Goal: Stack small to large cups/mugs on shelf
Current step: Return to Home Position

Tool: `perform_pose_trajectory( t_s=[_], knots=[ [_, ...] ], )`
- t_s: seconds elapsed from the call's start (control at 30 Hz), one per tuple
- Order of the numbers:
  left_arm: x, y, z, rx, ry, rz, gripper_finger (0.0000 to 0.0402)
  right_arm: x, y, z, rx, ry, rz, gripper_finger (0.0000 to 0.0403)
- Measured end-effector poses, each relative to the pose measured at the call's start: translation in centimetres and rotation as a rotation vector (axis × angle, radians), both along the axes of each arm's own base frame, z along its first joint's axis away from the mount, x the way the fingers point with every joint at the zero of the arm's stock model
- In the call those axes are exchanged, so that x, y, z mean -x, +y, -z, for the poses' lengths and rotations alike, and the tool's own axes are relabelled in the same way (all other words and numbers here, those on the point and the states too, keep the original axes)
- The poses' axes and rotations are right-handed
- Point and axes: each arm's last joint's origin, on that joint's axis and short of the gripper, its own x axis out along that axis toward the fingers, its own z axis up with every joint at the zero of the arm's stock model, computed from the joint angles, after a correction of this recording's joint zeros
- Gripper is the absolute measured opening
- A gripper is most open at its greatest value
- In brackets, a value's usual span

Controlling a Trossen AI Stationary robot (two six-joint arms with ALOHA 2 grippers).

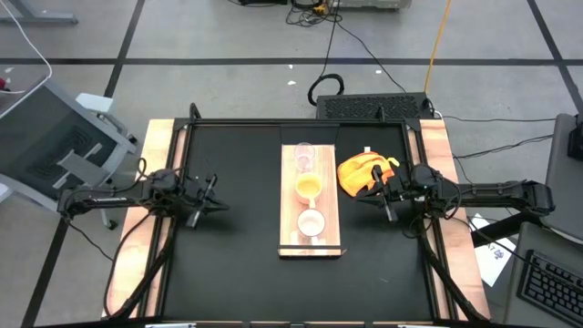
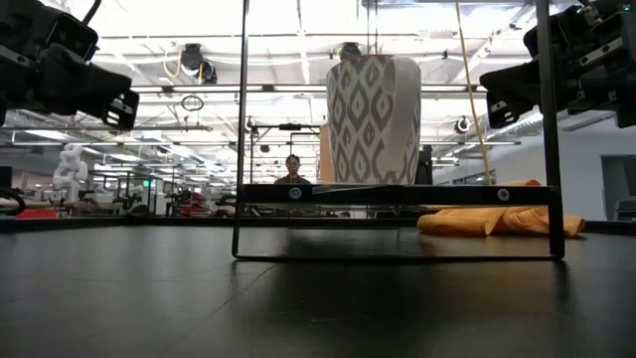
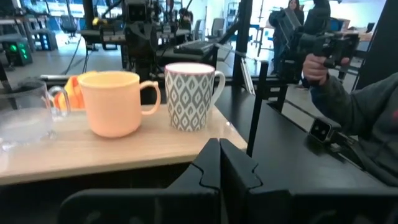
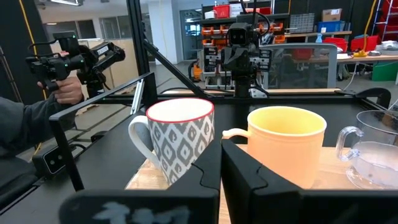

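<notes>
Cups stand on shelf, mid-frame. Left end effector and right end effector are both pressed together, empty. Back each straight outward, right one clear of cloth.

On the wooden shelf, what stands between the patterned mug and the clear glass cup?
The orange-yellow mug stands between them, as the high view shows.

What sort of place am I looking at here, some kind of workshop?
Most likely a robotics lab or workshop. The left arm and right arm flank a black table; racks of parts bins and loose floor cables surround it.
</notes>
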Motion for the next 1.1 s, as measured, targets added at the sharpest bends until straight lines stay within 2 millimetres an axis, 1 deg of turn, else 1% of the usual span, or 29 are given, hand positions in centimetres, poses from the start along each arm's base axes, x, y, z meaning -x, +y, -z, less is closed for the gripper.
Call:
perform_pose_trajectory(
  t_s=[0.13, 1.1],
  knots=[
    [0.02, 0.0, 0.33, 0.004, 0.036, -0.002, 0.0, 0.0, 0.0, 0.07, -0.001, 0.008, 0.0, 0.0],
    [-0.03, 0.06, 0.4, 0.027, 0.052, -0.024, 0.0005, 0.0, 0.0, 0.06, -0.005, 0.007, 0.001, 0.0]
  ],
)
